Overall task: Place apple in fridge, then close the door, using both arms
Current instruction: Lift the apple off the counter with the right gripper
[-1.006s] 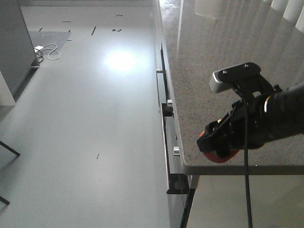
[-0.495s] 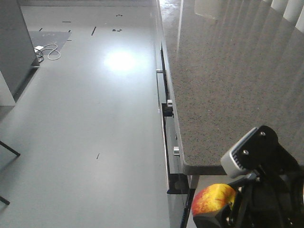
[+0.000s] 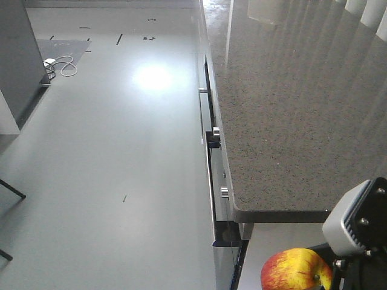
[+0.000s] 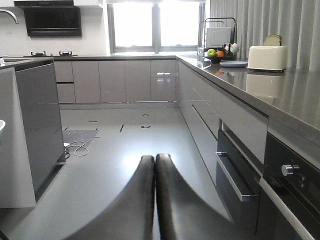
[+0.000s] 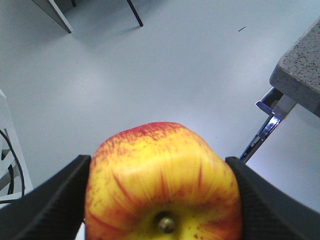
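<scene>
- The apple [image 5: 160,165] sits clenched in the right gripper's [image 5: 161,200] jaws, airborne just off the countertop [image 3: 284,121] corner.
- The left gripper [image 4: 155,200] is pinched together, empty.
- Pickup looks done; reaching the fridge, placing and closing the door remain.
</scene>
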Tool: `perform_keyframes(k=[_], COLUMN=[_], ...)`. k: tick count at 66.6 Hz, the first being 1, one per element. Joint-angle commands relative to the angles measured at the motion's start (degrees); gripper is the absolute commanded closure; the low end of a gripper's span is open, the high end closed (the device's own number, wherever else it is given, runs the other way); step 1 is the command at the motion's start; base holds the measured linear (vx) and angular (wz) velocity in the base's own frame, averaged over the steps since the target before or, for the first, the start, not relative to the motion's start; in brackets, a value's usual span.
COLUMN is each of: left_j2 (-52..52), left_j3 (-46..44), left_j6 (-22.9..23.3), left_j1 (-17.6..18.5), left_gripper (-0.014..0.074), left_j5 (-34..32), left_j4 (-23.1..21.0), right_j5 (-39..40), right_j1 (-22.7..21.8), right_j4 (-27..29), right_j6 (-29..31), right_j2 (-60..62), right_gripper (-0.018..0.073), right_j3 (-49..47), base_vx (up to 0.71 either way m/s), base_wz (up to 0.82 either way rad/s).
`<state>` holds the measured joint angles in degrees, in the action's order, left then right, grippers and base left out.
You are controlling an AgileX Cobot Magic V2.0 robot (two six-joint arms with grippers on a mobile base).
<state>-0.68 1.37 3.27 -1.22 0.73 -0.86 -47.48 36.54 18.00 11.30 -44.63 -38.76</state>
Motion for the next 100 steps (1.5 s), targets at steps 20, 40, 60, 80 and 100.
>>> perform_keyframes(k=[20, 40, 60, 80, 100], left_j2=[-0.7, -0.7, -0.7, -0.7, -0.7], left_j3=[-1.0, -1.0, -1.0, -1.0, -1.0], left_j6=[0.2, 0.2, 0.2, 0.2, 0.2], left_j1=[0.0, 0.0, 0.0, 0.0, 0.0], left_gripper=[0.0603, 0.0603, 0.0603, 0.0603, 0.0603], left_j5=[-4.4, -4.4, -4.4, -4.4, -4.4], left_j4=[-0.5, -0.5, -0.5, -0.5, -0.5], right_j5=[2.9, 2.9, 2.9, 2.9, 2.9], right_j1=[0.1, 0.1, 0.1, 0.1, 0.1], right_j4=[1.0, 1.0, 1.0, 1.0, 1.0], right_j6=[0.6, 0.6, 0.6, 0.6, 0.6], right_j2=[0.4, 0.4, 0.4, 0.4, 0.4], right_gripper=[0.0395, 0.0395, 0.0395, 0.0395, 0.0395], right_j3=[-1.6, -1.6, -1.6, -1.6, -1.6], base_vx=[0.0, 0.0, 0.0, 0.0, 0.01], base_wz=[0.0, 0.0, 0.03, 0.09, 0.12])
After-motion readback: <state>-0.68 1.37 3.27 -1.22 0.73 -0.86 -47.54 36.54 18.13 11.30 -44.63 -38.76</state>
